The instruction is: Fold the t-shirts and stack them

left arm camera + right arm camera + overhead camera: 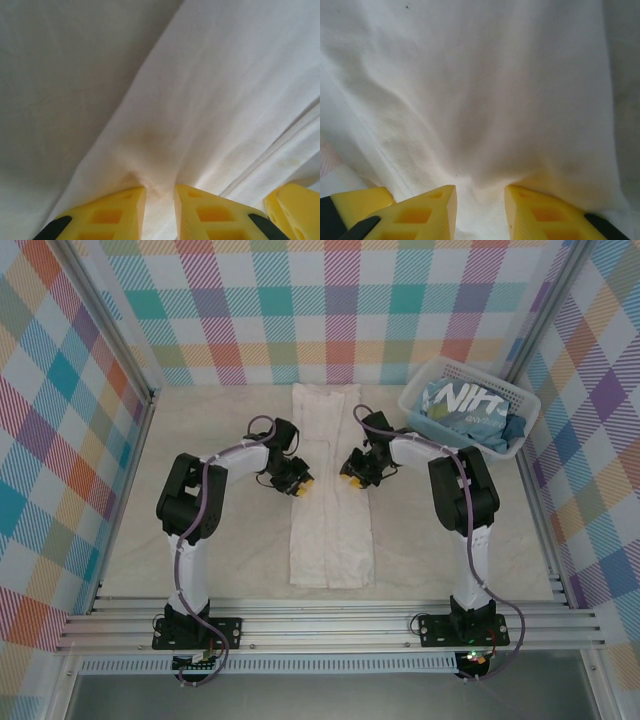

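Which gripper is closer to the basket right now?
Right. In the top view the right gripper is down-left of the basket, part open at the right edge of the cream-white t-shirt. The left gripper is farther left, on the shirt's opposite edge.

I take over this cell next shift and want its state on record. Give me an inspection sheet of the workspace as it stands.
Surface: table cover, cream cloth, lightly creased.
Job's things: cream-white t-shirt folded into a long strip at centre; light blue t-shirt crumpled in the basket.
Clutter: white slatted basket at far right; nothing else seen.
Pincers: left pincer part open at the strip's left edge; right pincer part open at its right edge, both about mid-length.
Cables: purple cables run along both arms, looping at the wrists.
Surroundings: checked walls; aluminium rails at the near edge.
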Tool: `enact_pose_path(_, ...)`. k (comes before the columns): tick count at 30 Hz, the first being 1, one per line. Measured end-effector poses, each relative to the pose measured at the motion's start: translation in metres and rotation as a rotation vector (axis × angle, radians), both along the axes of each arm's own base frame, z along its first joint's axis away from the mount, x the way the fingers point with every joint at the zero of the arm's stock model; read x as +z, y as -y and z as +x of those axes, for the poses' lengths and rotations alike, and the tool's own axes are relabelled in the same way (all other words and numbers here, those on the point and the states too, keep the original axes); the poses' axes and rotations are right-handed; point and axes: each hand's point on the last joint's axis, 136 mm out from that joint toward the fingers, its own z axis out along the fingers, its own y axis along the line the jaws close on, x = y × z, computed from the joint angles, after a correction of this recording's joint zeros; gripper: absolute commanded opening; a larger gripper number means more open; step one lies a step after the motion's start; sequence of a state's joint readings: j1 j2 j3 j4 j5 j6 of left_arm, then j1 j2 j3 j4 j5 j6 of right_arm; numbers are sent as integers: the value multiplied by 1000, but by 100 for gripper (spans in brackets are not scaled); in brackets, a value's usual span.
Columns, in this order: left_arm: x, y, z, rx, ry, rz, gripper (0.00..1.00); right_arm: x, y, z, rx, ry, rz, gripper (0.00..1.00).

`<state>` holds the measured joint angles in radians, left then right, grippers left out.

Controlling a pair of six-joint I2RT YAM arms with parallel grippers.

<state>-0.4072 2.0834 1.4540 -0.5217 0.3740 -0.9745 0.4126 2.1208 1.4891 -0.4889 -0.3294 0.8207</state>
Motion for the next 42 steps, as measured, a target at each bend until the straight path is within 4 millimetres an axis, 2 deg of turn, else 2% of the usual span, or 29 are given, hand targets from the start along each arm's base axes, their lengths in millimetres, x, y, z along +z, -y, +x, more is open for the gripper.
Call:
enact_pose_path(3, 2, -1, 5, -9, 17, 15, 24, 1, 1, 0, 13, 7, -9, 33)
enact_pose_path(7, 7, -11, 1, -19, 18, 72, 32, 6, 4, -1, 30, 18, -26, 34)
enact_pose_path(9, 17, -18, -5, -23, 26, 100, 32, 19, 8, -4, 30, 41, -35, 34)
enact_pose_path(12, 49, -29, -29, -59, 58, 115, 32, 53, 17, -21, 26, 96, -26, 35)
enact_pose_path(15, 72, -37, -70, -139, 67, 106, 32, 85, 28, -56, 26, 139, -4, 35)
enact_pose_path(17, 69, -42, -111, -210, 27, 101, 32, 92, 34, -89, 40, 135, 8, 36)
enact_pose_path(20, 43, -47, -186, -323, -115, 101, 32, 78, 40, -146, 79, 53, 6, 38)
enact_pose_path(22, 26, -50, -231, -383, -213, 103, 32, 58, 45, -186, 105, -35, -1, 38)
enact_pose_path(25, 14, -49, -267, -423, -279, 97, 32, 31, 55, -237, 132, -167, -21, 39)
enact_pose_path(28, 10, -42, -275, -434, -279, 88, 29, 17, 64, -266, 130, -245, -33, 39)
enact_pose_path(32, 3, -32, -277, -428, -256, 71, 25, 9, 71, -283, 112, -286, -22, 39)
enact_pose_path(42, -8, -27, -275, -405, -246, 68, 15, 4, 63, -295, 120, -311, -6, 39)
